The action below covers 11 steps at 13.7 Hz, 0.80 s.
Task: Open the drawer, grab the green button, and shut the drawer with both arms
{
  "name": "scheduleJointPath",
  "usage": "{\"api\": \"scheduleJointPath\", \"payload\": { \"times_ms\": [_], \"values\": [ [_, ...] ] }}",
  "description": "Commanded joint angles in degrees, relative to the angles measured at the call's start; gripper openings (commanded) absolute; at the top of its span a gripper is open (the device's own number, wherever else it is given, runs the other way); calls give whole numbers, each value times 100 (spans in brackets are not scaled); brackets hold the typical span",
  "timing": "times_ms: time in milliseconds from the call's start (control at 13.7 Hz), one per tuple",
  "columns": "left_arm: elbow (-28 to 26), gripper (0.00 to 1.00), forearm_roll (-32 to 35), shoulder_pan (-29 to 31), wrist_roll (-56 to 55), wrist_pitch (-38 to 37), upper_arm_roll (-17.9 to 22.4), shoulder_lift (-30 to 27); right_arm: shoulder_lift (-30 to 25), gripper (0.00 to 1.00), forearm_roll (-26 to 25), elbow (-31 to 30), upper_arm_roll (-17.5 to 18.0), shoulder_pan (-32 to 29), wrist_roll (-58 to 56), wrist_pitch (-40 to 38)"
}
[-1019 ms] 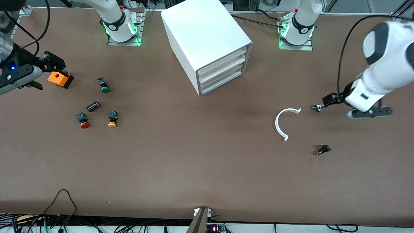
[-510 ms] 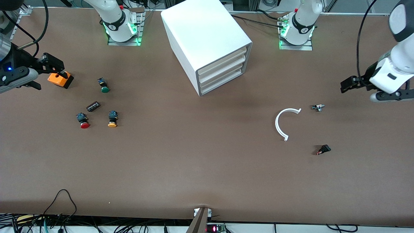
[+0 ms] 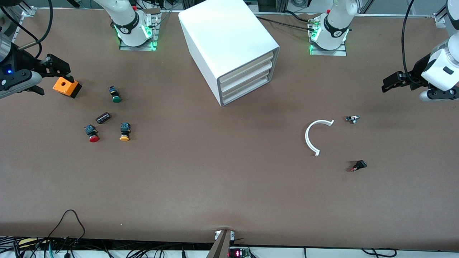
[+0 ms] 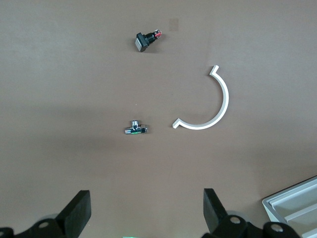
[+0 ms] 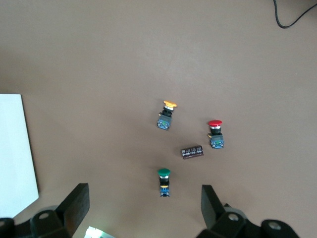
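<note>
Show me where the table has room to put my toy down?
The biggest bare patch is the brown table nearer the camera than the cabinet, between the orange button and the white curved piece. It is crowded around the green button, red button and orange box.

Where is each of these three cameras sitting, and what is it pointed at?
Front view: high across the table, facing both arm bases; shows cabinet, left gripper, right gripper.
Left wrist view: on the left arm, looking down at the white arc and metal fitting; its own open fingers show.
Right wrist view: on the right arm, looking down at the green button; its open fingers show.
Shared: the front view also shows the arc and green button.
</note>
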Motion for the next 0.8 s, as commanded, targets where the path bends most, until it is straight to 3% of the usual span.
{"api": "scheduleJointPath", "payload": {
  "times_ms": [0, 291, 728],
  "values": [
    [146, 100, -135, 59, 138, -220, -68, -104, -109, 100, -137, 80, 157, -112, 121, -155],
    [664, 100, 49, 41, 155, -379, -147, 230, -101, 100, -103, 89, 148, -112, 130, -146],
    [736, 100, 260, 24, 243, 25, -182, 309, -21, 100, -173, 239, 139, -113, 121, -146]
  ]
}}
